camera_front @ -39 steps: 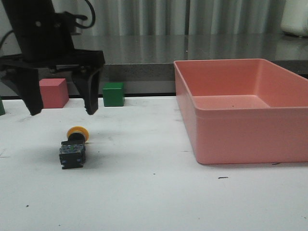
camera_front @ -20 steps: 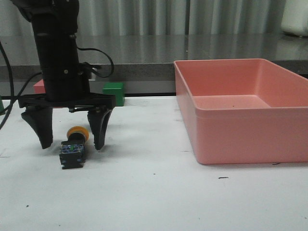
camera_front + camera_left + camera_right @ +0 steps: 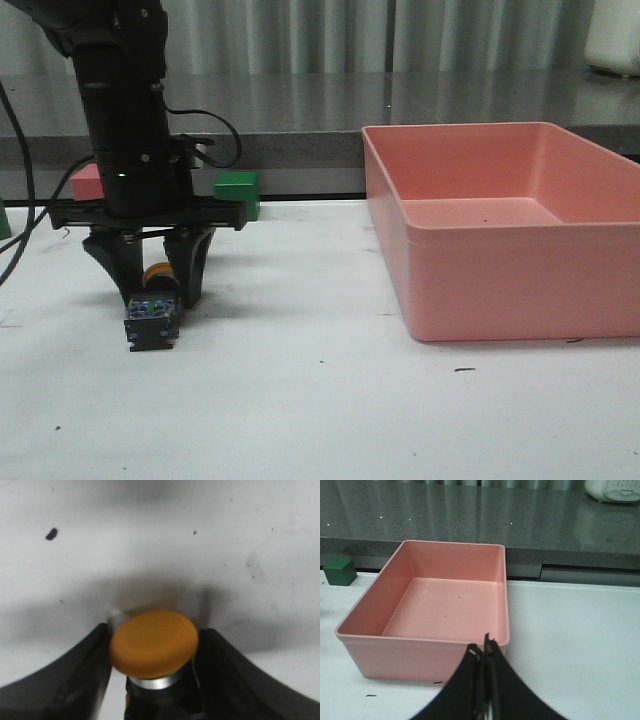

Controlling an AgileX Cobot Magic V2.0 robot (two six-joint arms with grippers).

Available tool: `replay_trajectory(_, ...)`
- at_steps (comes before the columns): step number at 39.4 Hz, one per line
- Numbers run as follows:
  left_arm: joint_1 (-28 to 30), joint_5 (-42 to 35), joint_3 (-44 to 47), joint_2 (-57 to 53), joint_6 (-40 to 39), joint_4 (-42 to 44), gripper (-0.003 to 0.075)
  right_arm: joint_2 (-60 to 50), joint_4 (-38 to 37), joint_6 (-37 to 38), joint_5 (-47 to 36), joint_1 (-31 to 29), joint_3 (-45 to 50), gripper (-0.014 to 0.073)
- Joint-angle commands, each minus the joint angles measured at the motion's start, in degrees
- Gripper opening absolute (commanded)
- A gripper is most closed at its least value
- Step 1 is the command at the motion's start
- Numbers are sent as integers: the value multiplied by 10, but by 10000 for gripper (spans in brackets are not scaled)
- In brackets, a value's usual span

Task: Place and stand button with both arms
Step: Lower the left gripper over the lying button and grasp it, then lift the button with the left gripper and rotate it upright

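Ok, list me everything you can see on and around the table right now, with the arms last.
button: 1, yellow cap, dark base, lying on its side at the table's left, cap between the left gripper's fingers
red cube: 1, red, back left, partly hidden behind the arm
green cubes: 2, green, one at the back, right of the arm, one partly in view at the left edge
bin: 1, pink, empty, right side
table: 1, white
left gripper: 1, black, closed around the button's cap
right gripper: 1, black, shut, empty, near the bin
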Motion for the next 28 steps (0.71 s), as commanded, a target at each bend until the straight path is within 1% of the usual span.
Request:
replay_trajectory(1,2,-4,-16,-30,-8,-8,226,6,-10,-5,-45,-1,-15,-68)
replay_trajectory(3,2,-4,-16,-30,-8,-8,183,6,-10,-5,-45,-1,-15,-68)
replay_trajectory(8,2,-7,-16,-30,-8,-7,126,6,-10,-5,-45,-1,-15,-68)
replay_trajectory(15,1,-28,-13,-54,1,-2,118,6,-10,-5,-45,-1,-15,-68)
replay_trajectory(17,-1,-53,-1,-72,1,3,118,6,-10,-5,-45,-1,-15,-68)
replay_trajectory(21,-2,-146,51,-123,1,15,118,6,-10,-5,-45,-1,-15,-68)
replay_trajectory(23,-2,-227,98,-162,1,22,117,6,-10,-5,-45,-1,-15,-68)
replay_trajectory(26,-2,-376,193,-233,1,40,117,6,-10,-5,-45,-1,-15,-68)
replay_trajectory(28,-2,-430,233,-262,1,47,117,6,-10,-5,-45,-1,-15,-68)
